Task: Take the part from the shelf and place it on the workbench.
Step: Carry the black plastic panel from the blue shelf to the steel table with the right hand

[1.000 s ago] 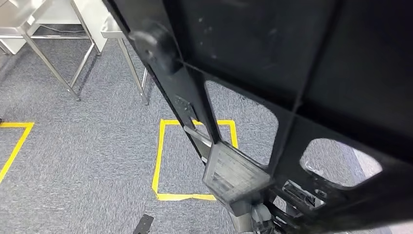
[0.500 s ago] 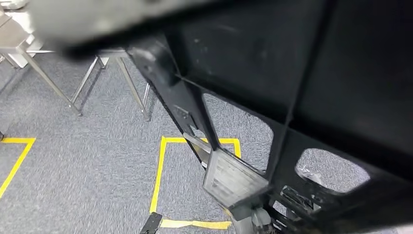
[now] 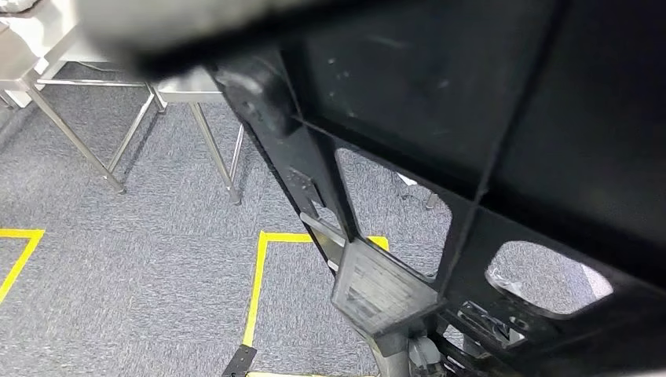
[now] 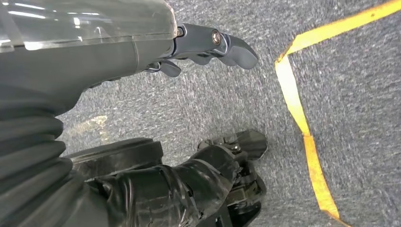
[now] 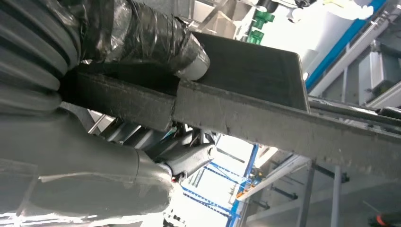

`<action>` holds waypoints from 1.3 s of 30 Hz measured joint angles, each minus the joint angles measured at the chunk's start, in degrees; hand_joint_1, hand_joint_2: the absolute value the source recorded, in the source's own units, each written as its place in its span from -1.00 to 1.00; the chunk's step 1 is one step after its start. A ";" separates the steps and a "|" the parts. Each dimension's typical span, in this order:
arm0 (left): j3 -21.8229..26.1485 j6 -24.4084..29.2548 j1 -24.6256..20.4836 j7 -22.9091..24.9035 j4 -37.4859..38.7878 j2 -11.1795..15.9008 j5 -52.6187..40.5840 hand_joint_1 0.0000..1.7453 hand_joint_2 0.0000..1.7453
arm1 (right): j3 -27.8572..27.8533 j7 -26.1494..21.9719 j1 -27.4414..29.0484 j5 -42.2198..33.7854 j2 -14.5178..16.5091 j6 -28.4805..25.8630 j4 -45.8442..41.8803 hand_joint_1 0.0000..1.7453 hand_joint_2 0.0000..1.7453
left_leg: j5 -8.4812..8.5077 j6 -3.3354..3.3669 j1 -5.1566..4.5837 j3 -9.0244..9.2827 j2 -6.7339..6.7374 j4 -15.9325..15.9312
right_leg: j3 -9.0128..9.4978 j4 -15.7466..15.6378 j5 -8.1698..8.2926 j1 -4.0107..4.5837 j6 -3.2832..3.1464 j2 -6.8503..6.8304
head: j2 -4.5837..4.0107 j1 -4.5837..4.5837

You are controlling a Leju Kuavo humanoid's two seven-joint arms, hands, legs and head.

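A big black part (image 3: 487, 149), a flat panel with ribs and cut-out windows, hangs tilted close under the head camera, well above the grey carpet floor (image 3: 141, 259). Beyond it stand the metal legs of a table (image 3: 212, 149). Yellow tape (image 3: 255, 290) marks a square on the carpet below the part. The right robot hand (image 5: 142, 142) grips the part's thick edge, thumb on one face and fingers on the other. The left robot hand (image 4: 208, 47) hangs over the carpet with nothing in it, its fingers loosely extended.
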 joint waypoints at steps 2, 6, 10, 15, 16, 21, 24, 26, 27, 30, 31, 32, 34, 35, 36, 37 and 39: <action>0.00 -0.05 0.09 0.01 0.00 0.00 0.00 -1.00 1.00 | 0.00 0.01 0.07 0.00 0.00 0.00 0.12 1.00 1.00 | -0.54 0.03 -0.08 0.19 -0.05 0.24 | -2.51 2.19 0.99 0.00 0.14 -0.01 | 0.00 0.03; 0.00 -0.56 0.10 0.43 -0.01 -0.02 0.03 -1.00 1.00 | 0.00 -0.03 0.06 -0.03 -0.01 0.02 0.25 1.00 1.00 | -2.28 -0.51 -0.27 0.85 -0.38 1.48 | 1.06 -9.96 9.46 0.11 -0.41 -0.02 | -0.01 0.07; 0.00 -1.91 0.02 1.17 -0.03 0.03 0.22 -1.00 1.00 | 0.00 -0.21 0.01 -0.33 -0.03 0.10 0.36 1.00 1.00 | -3.21 -1.52 -0.42 0.83 -0.49 1.88 | 1.88 -11.97 9.72 0.15 -1.62 0.02 | 0.00 0.05; 0.00 -2.61 -0.06 1.16 -0.15 0.15 0.26 -1.00 1.00 | 0.00 -0.74 -0.07 -0.72 -0.04 0.31 0.44 1.00 1.00 | -7.60 -3.40 0.34 -5.91 -0.01 14.11 | 3.69 -12.60 8.56 -0.43 -2.73 -0.34 | 0.00 -0.45; 0.00 -2.67 0.01 1.16 -0.15 0.15 0.26 -1.00 1.00 | 0.00 -0.85 -0.04 -0.82 -0.04 0.41 0.48 1.00 1.00 | -7.80 -3.63 0.59 -7.98 0.08 16.88 | 4.10 -12.59 8.13 -0.45 -2.70 -0.33 | 0.00 -0.44; 0.00 -2.73 0.13 1.81 -0.15 0.19 0.08 -1.00 1.00 | 0.00 -0.94 -0.04 -1.11 -0.04 0.79 0.55 1.00 1.00 | 1.25 -3.27 0.54 -5.13 0.29 5.98 | 7.43 -13.02 5.31 -0.77 -1.74 -0.30 | -0.01 -0.40; 0.00 -2.76 0.08 2.40 -0.14 0.22 -0.01 -1.00 1.00 | 0.00 -0.98 -0.08 -1.28 -0.04 0.84 0.59 1.00 1.00 | -0.13 -2.04 -0.12 -2.67 0.30 2.16 | 8.76 -13.91 5.10 -0.70 -0.52 -0.37 | -0.01 -0.26; 0.00 -2.78 0.20 2.69 -0.14 0.27 -0.03 -1.00 1.00 | 0.00 -0.99 -0.13 -1.31 -0.04 0.82 0.62 1.00 1.00 | -0.73 -1.19 0.05 -1.22 0.19 0.86 | 8.61 -12.46 5.97 -0.68 0.03 -0.40 | -0.01 -0.11; 0.00 -2.78 0.23 2.81 -0.14 0.32 -0.03 -1.00 1.00 | 0.00 -1.01 -0.17 -1.32 -0.04 0.81 0.62 1.00 1.00 | -1.00 -0.75 0.09 -0.29 0.16 0.38 | 7.41 -10.33 6.42 -0.70 0.13 -0.39 | -0.01 0.03; 0.00 -2.78 0.22 2.93 -0.13 0.40 -0.05 -1.00 1.00 | 0.00 -1.02 -0.14 -1.33 -0.04 0.81 0.67 1.00 1.00 | -2.56 0.10 -0.08 2.43 0.09 -0.36 | 0.07 -0.52 4.33 -0.57 -0.01 -0.37 | -0.01 0.32; 0.00 -2.80 0.24 2.96 -0.14 0.40 -0.05 -1.00 1.00 | 0.00 -1.02 -0.09 -1.33 -0.04 0.81 0.68 1.00 1.00 | -3.34 0.18 -0.14 3.39 0.03 -0.39 | -2.40 1.51 2.35 -0.47 0.00 -0.36 | -0.01 0.31; 0.00 -2.83 0.30 2.99 -0.14 0.40 -0.05 -1.00 1.00 | 0.00 -1.02 -0.04 -1.34 -0.04 0.81 0.72 1.00 1.00 | -4.22 0.20 -0.18 4.50 -0.06 -0.40 | -4.24 2.06 0.53 -0.40 0.06 -0.37 | -0.01 0.32; 0.00 -2.87 0.44 3.07 -0.14 0.40 -0.05 -1.00 1.00 | 0.00 -1.02 0.07 -1.38 -0.04 0.81 0.86 1.00 1.00 | -6.17 0.07 -0.22 7.06 -0.29 -0.39 | -5.83 -1.02 0.25 -0.39 0.11 -0.37 | -0.01 0.34; 0.00 -2.87 0.49 3.09 -0.13 0.40 -0.05 -1.00 1.00 | 0.00 -1.02 0.14 -1.40 -0.05 0.81 0.95 1.00 1.00 | -7.28 -0.04 -0.22 8.32 -0.36 -0.38 | -6.01 -4.01 3.21 -0.41 0.04 -0.38 | -0.01 0.36; 0.00 -2.89 0.53 3.10 -0.13 0.40 -0.05 -1.00 1.00 | 0.00 -1.04 0.28 -1.43 -0.05 0.81 1.05 1.00 1.00 | -8.51 -0.20 -0.29 9.62 -0.41 -0.19 | -5.96 -6.80 7.58 -0.33 -0.10 -0.41 | 0.00 0.38; 0.00 -2.91 0.48 3.13 -0.13 0.41 -0.05 -1.00 1.00 | 0.00 -1.06 0.38 -1.46 -0.05 0.81 1.14 1.00 1.00 | -9.65 -0.43 -0.33 10.53 -0.45 -0.12 | -5.63 -8.66 11.30 -0.14 -0.35 -0.40 | 0.00 0.36; 0.00 -2.93 0.22 3.19 -0.14 0.42 -0.04 -1.00 1.00 | 0.00 -1.13 0.44 -1.52 -0.05 0.79 1.11 1.00 1.00 | -11.01 -1.02 -0.35 11.97 -0.46 0.20 | -4.74 -9.77 14.64 0.28 -0.97 -0.26 | -0.01 0.33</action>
